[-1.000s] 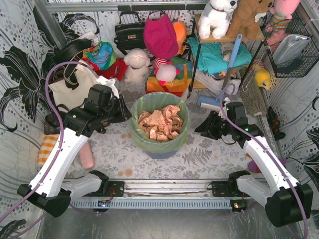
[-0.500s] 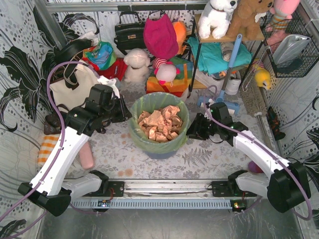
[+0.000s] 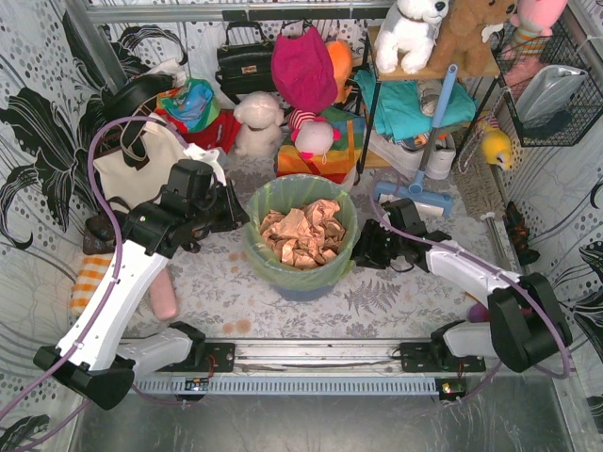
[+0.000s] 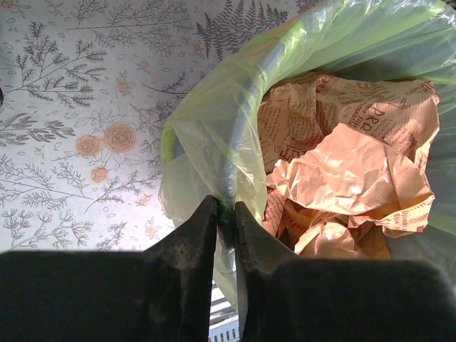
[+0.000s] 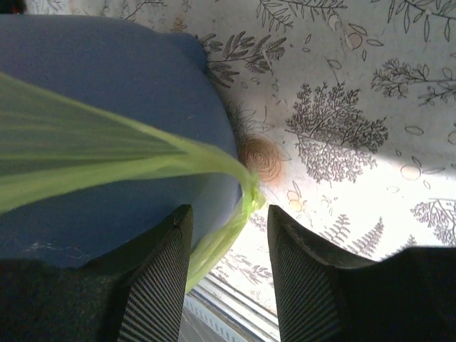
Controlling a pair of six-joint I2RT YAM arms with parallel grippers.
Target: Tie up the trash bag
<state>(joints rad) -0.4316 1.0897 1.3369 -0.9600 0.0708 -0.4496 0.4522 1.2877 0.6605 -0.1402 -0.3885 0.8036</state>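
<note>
The trash bag point(image 3: 283, 193) stands upright, mouth up, in the blue bin point(image 5: 107, 92) mid-surface point(image 3: 217, 282), with room on its near side. The left claw point(image 4: 225, 214), nearly closed, pinches the bag's left rim. The right claw point(image 5: 228, 214) stands apart, and a stretched fold of the right rim passes between its fingers.

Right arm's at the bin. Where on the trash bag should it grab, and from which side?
The bunched green tail of the trash bag, draped over the bin's right outer wall; come from outside. It narrows to a thin strip between the right gripper's open fingers.
</note>
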